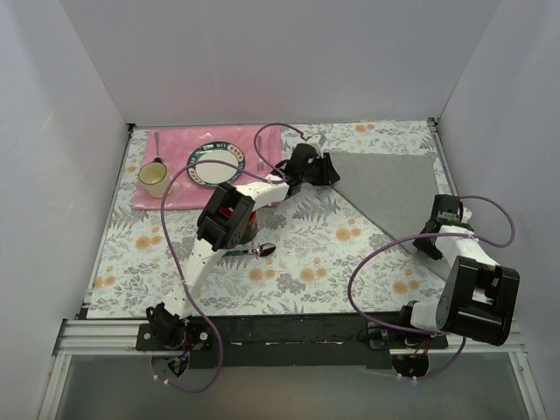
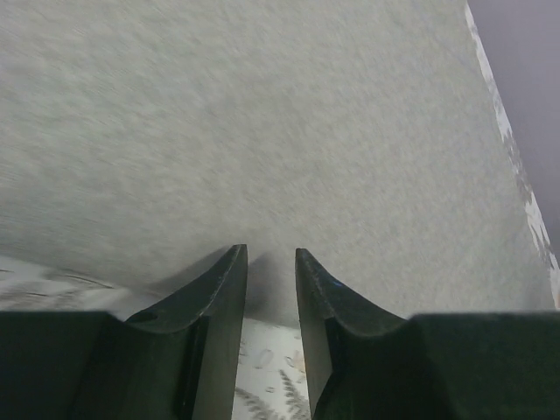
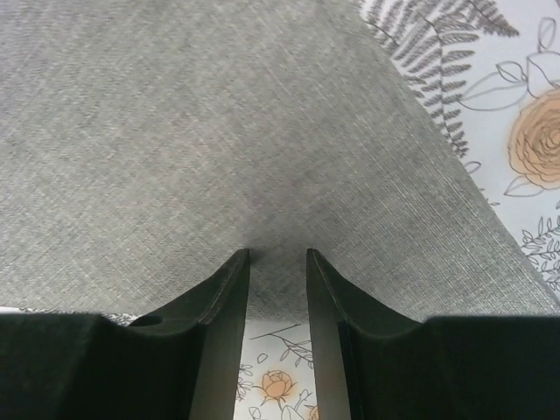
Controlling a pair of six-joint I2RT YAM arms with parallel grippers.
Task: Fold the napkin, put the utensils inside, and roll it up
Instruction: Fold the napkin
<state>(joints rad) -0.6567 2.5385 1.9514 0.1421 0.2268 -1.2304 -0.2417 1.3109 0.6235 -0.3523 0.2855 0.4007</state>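
On the far right of the table [image 1: 302, 262], your napkin [image 1: 389, 188] lies as a grey triangle. The left gripper [image 2: 271, 258] and right gripper [image 3: 277, 255] meet its edges, fingers narrowly apart; you cannot tell if they pinch.

This is a robotics lab bench dressed up as a dining table. Plain white panels [image 1: 262, 61] box the counter [image 1: 306, 262] in on three sides. A bare aluminium rail [image 1: 96, 337] runs along its near edge, where the left arm [image 1: 229, 214] and the right arm [image 1: 477, 297] are bolted, trailing purple cables [image 1: 280, 125]. The homely part looks staged: a flower-print covering, a pink placemat [image 1: 175, 144], a plate [image 1: 197, 166], a mug [image 1: 154, 180] and a grey napkin [image 1: 394, 184].
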